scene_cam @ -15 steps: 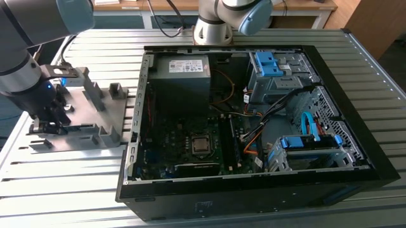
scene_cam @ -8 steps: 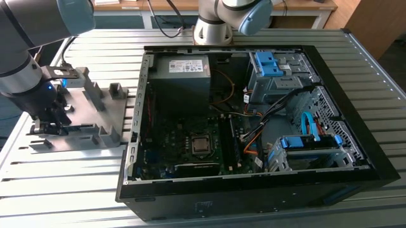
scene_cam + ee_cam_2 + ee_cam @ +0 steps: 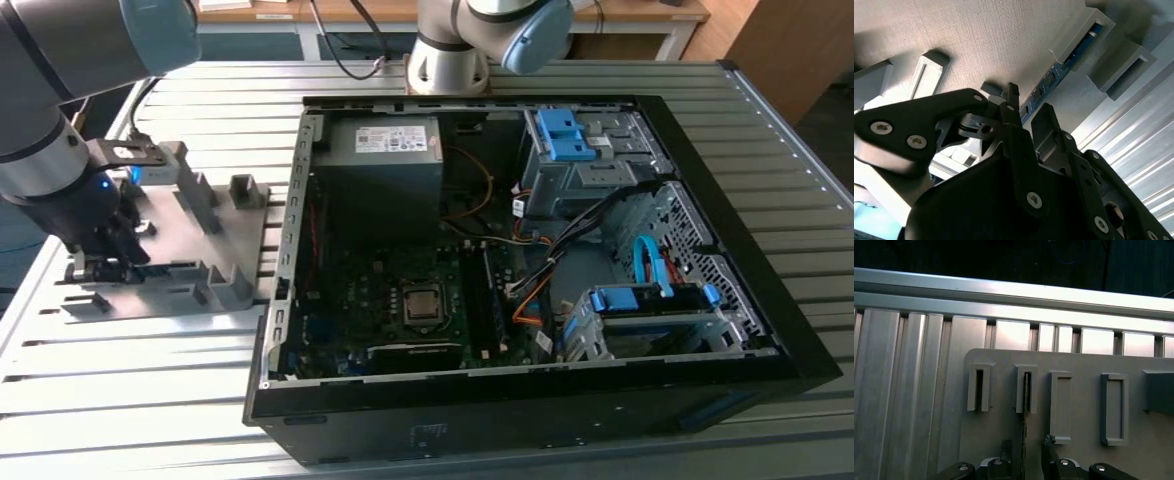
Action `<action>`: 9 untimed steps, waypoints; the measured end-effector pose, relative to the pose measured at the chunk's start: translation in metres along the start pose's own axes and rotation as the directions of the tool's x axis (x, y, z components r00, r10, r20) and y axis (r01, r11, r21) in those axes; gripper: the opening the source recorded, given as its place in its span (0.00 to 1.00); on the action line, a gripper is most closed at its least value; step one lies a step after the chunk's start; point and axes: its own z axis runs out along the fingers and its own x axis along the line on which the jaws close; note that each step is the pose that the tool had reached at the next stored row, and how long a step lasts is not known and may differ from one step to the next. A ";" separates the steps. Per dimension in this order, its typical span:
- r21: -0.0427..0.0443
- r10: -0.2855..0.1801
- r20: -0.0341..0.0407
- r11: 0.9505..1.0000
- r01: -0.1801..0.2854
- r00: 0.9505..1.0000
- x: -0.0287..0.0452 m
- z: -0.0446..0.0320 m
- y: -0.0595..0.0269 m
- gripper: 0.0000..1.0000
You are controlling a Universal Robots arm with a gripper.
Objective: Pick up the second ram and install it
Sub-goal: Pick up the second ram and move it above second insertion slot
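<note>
The second ram (image 3: 1064, 64) is a thin blue-green board with small black chips. It stands on edge in the slots of a grey tray (image 3: 979, 40). In the first wrist view the ram (image 3: 1025, 402) shows edge-on in the tray's (image 3: 1079, 362) second slot. My gripper (image 3: 1026, 444) is low over the tray with one black finger on each side of the ram and a gap to each, so it is open. In the exterior view my gripper (image 3: 114, 262) is down at the tray (image 3: 200, 225) on the exterior view's left.
An open computer case (image 3: 787, 330) lies on the slatted metal table (image 3: 134, 400), to the tray's right in the exterior view. Inside are the motherboard (image 3: 400, 300), a power supply (image 3: 380, 165), cables and blue drive brackets (image 3: 574, 135). The arm's base (image 3: 447, 60) stands behind the case.
</note>
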 end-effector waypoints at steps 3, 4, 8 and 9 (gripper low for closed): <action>0.000 0.000 0.000 1.000 0.000 1.000 0.0000 0.0000 0.0000 0.28; 0.000 0.000 0.000 1.000 0.000 1.000 0.0000 0.0000 0.0000 0.28; 0.000 0.000 0.000 1.000 0.000 1.000 0.0000 0.0001 0.0000 0.14; 0.000 0.000 0.000 1.000 0.000 1.000 0.0000 0.0001 0.0000 0.14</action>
